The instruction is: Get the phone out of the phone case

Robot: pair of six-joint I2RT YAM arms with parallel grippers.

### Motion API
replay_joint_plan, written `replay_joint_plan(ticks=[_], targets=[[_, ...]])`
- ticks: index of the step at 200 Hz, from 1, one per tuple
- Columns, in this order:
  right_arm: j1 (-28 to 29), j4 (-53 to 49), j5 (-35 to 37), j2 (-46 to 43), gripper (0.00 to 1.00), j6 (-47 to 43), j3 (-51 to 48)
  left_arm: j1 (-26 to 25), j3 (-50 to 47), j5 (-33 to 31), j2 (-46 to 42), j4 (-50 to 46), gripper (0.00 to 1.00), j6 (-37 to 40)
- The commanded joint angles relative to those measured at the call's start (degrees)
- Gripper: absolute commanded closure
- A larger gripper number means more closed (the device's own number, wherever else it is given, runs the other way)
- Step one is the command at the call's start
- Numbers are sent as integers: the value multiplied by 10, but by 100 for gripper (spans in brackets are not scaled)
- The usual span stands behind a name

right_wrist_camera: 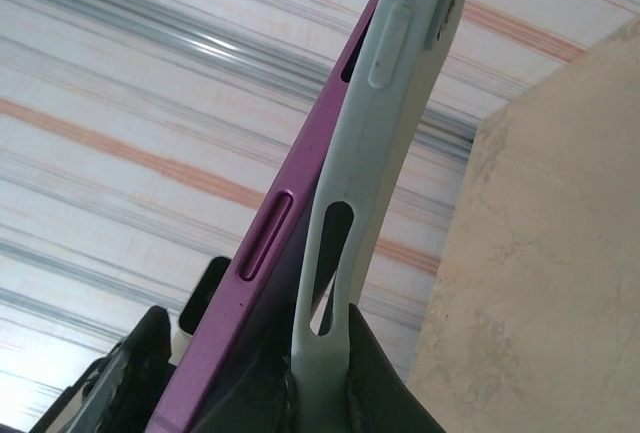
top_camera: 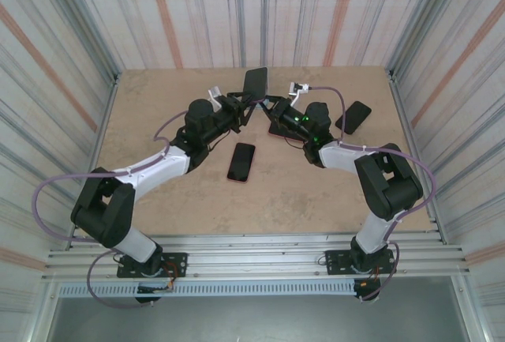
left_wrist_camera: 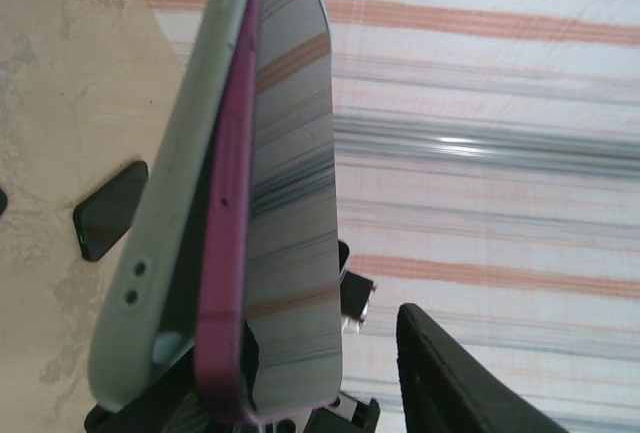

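Upright, case (right_wrist_camera: pixel 390 53) in right gripper (right_wrist_camera: pixel 270 393) (phone (right_wrist_camera: pixel 265 243) half-out)

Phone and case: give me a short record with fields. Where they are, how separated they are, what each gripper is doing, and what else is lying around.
phone: purple, mirror-like screen, held up over the table
phone case: pale green, parted from the phone at the end near the grippers, still meeting it at the far end
left gripper: open around the phone's lower end, one finger clear of it
right gripper: shut on the phone case
removal: not finished
spares: red-edged phone mid-table; black phone toward the right wall
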Motion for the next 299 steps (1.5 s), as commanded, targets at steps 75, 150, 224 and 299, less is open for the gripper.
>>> replay_joint_plan(ticks=[75,150,224,299], targets=[[24,62,12,1,100,-24,1,-23,26,-92,-23,9,87,3],[52,-131,141,-29,100,-53,5,-33,26,-93,-72,-20,100,30],[43,-149,168,-23,100,-102,18,0,-24,-47,-132,-49,100,49],[74,-202,138,64,100,-89,109,211,-103,160,-152,-107,100,149]])
